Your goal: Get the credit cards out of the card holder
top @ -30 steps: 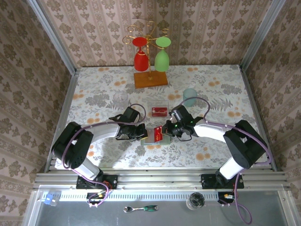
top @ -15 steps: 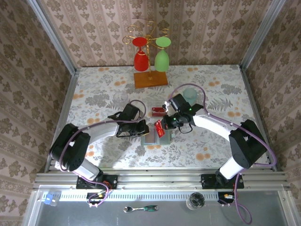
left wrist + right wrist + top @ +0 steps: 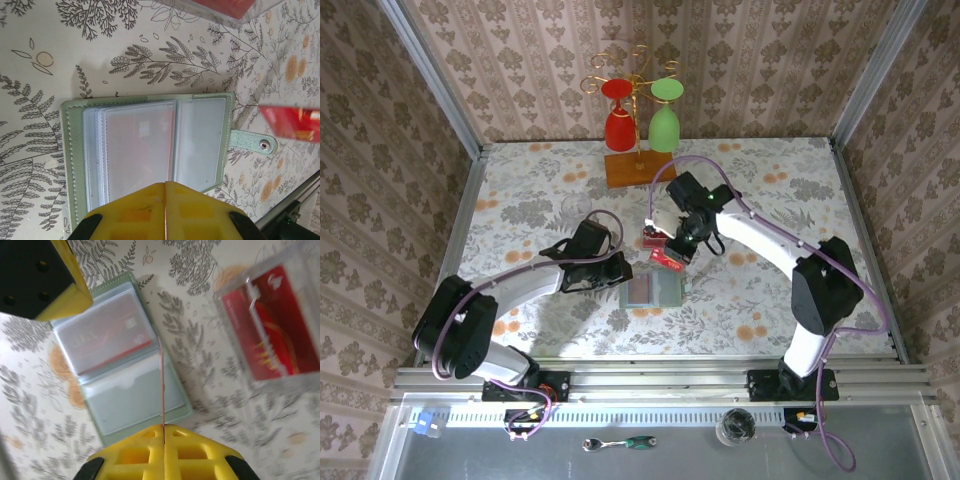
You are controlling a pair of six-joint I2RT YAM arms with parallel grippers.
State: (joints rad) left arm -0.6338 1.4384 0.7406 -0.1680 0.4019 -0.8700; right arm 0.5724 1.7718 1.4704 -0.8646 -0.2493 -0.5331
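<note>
Right gripper [image 3: 164,427] pinches one red credit card [image 3: 292,123] edge-on, above the table between holder and tray. Left gripper [image 3: 165,187] closed, empty, tips hovering just above the holder's edge. Card holder [image 3: 653,291] lies open, flat. Clear tray [image 3: 272,325] just beyond. Step: transfer. Next: drop card into tray, then fetch the pocketed card [image 3: 107,337].

Red goblet [image 3: 620,128], green goblet [image 3: 664,126] on gold wire rack [image 3: 638,62], wooden base [image 3: 640,170], floral tabletop [image 3: 770,170]
</note>
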